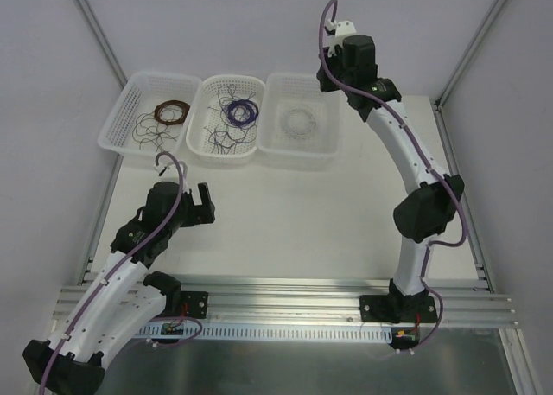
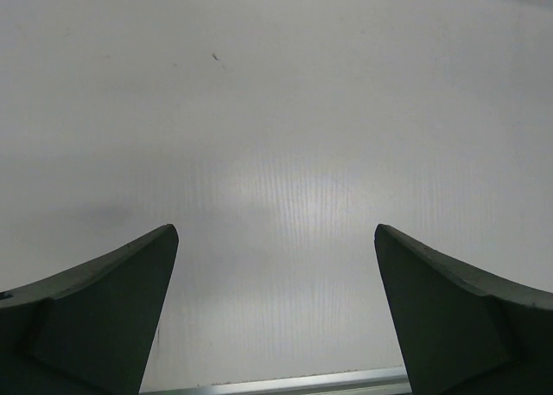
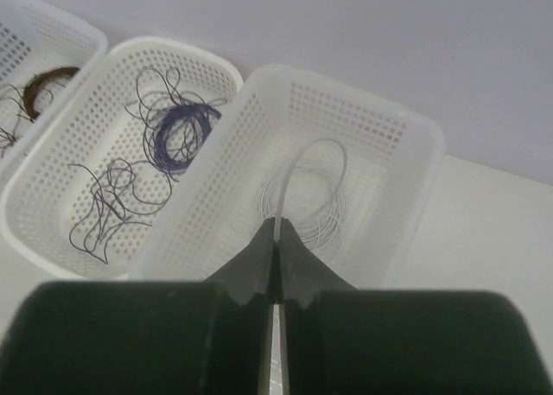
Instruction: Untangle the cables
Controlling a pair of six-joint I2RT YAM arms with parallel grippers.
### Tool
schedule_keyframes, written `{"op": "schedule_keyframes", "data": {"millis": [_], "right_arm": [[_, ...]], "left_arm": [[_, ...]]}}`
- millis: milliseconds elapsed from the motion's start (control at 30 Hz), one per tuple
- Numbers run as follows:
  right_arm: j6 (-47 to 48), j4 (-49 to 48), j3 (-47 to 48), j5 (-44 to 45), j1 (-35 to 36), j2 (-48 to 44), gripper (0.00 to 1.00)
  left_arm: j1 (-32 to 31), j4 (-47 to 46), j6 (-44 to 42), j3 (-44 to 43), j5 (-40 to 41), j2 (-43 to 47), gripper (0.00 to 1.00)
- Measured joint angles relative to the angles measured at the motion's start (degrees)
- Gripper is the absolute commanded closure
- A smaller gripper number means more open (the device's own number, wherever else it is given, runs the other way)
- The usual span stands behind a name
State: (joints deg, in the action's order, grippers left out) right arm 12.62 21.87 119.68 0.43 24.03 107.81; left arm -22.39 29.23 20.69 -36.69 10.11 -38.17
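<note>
R gripper point(image 3: 276, 226) jaws fully closed, pinching a thin white wire point(image 3: 320, 143) that arcs up out of the right basket point(image 3: 415, 136). L gripper point(image 2: 276, 231) jaws wide apart, nothing between them, just bare table point(image 1: 302, 213) underneath.

The cables point(image 3: 112, 200) = loose tangle in the left part of the middle basket point(image 1: 226, 160), beside the purple coil point(image 3: 181, 127). Can't tell if any strands hook into the coil.

Handling, my read:
- Hair-thin and prob. near weightless, so one strand will likely drag the whole clump.
- Springy loops, floppy otherwise. Will slip unless pinched square at the fingertips.
- Kinks easily, so slow pulls, no yanking.
- Best grab: an outer loop or free end that stands clear of the basket floor, on the side away from the coil. Not the dense middle.

In the way:
- Basket walls limit approach, so come from above.
- Mesh holes may snag strand ends.
- Purple coil close by, easy to lift by accident.
- Left basket point(image 1: 112, 136) has a brown coil point(image 1: 173, 111) plus stray strands, apart from the tangle.
- R is occupied with the white wire; L is well short of the baskets.
</note>
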Motion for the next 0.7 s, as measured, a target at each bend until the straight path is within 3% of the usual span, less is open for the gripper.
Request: {"op": "schedule_keyframes", "data": {"millis": [67, 100, 133, 333, 567, 600, 700], "right_arm": [[-0.87, -0.26, 0.39, -0.55, -0.20, 4.26, 0.88], [-1.16, -0.22, 0.48, -0.74, -0.20, 5.86, 0.76], [-1.90, -0.11, 0.50, -0.92, -0.17, 7.76, 0.71], [-4.04, 1.49, -5.05, -1.22, -0.11, 10.51, 0.55], [-3.63, 3.02, -17.57, -0.13, -0.17, 1.03, 0.27], [-3.48, 3.58, -19.50, 0.24, -0.24, -1.44, 0.18], [-3.26, 4.74, -25.86, 0.72, -1.03, -9.97, 0.03]], "left_arm": [[0.00, 0.02, -0.37, 0.00, 1.36, 0.63, 0.01], [0.00, 0.02, -0.48, 0.00, 1.77, 0.94, 0.01], [0.00, 0.02, -0.55, 0.00, 2.14, 1.18, 0.01], [0.00, 0.02, -0.63, 0.00, 3.72, 1.88, 0.01], [0.00, 0.02, -0.63, 0.00, 4.09, 2.43, 0.01], [0.00, 0.02, -0.63, 0.00, 4.20, 2.78, 0.01], [0.00, 0.07, -0.63, 0.00, 5.05, 4.26, 0.01]]}}
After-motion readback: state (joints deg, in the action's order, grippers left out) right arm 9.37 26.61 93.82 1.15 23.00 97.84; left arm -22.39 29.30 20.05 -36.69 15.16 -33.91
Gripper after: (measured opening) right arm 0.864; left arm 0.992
